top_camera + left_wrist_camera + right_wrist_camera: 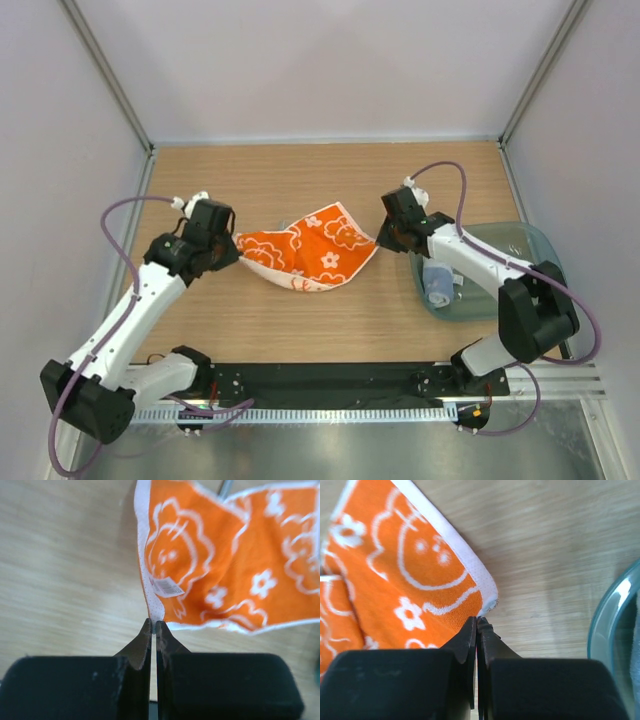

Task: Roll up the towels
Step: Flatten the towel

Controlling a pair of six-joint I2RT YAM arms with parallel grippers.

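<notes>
Both pairs of jaws are clenching corners of the orange towel (305, 250), still unrolled. Right of it, the grey-blue towel (437, 285) is lying rolled in the tray (520, 235).

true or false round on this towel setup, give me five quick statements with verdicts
1. The orange towel lies between the left pincer and the right pincer. True.
2. Both pincers are wide open. False: each is shut on a corner of the orange towel.
3. The grey-blue towel sits in the tray. True.
4. The tray stands at the far left. False: it stands at the right, near the right pincer.
5. The orange towel is rolled up. False: it is spread open.
</notes>
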